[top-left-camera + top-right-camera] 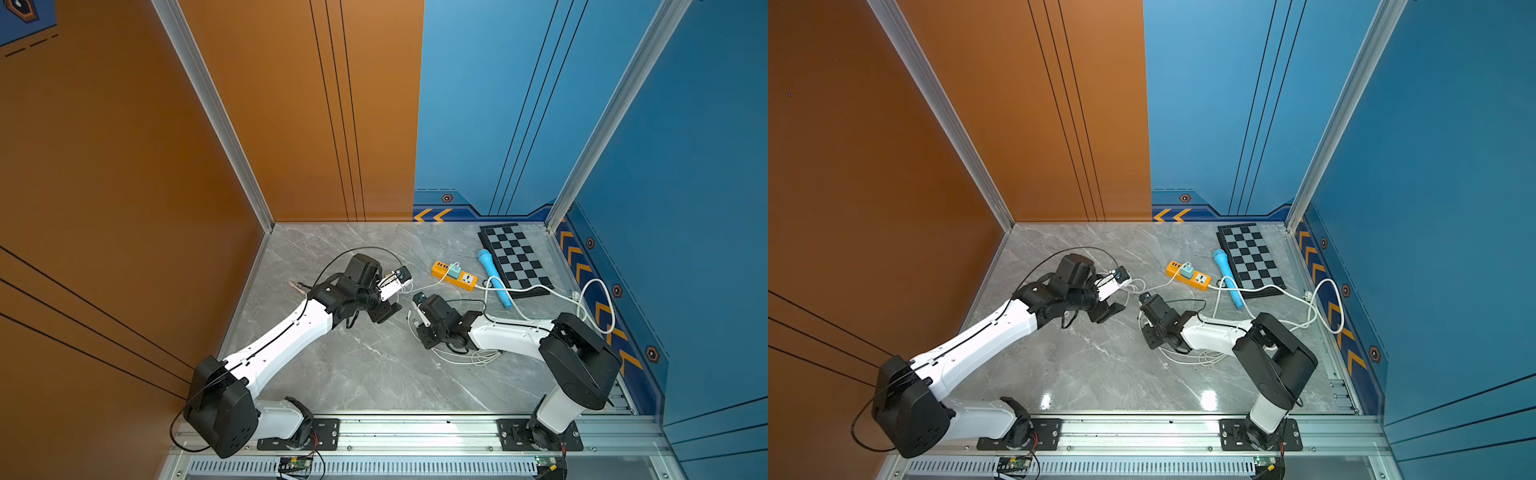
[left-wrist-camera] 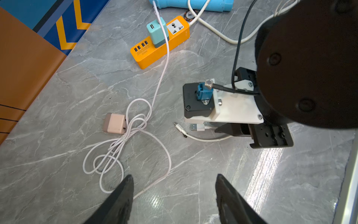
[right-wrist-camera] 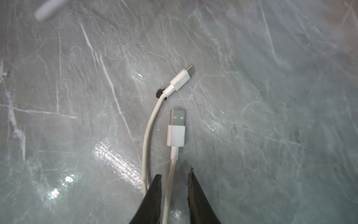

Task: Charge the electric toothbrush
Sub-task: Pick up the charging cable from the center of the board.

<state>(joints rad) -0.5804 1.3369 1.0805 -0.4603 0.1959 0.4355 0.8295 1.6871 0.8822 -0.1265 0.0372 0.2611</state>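
White USB cable (image 3: pixel 173 161) is straddled, ungripped, by parted right gripper (image 3: pixel 174 172); left gripper (image 2: pixel 174 175) is spread empty near pink adapter (image 2: pixel 114 123).

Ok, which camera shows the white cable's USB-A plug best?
Right wrist view: the USB-A plug lies close and sharp, metal end unobstructed. The left wrist view shows it small beside the right arm's camera mount. The top views cannot resolve it.

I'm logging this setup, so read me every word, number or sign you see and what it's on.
"00": on the round chip beside the orange power strip, partly under a white cable.
Label by the strip's USB ports: two small lines, too blurred to read.
Yellow arrow marks on the blue wall: no words.
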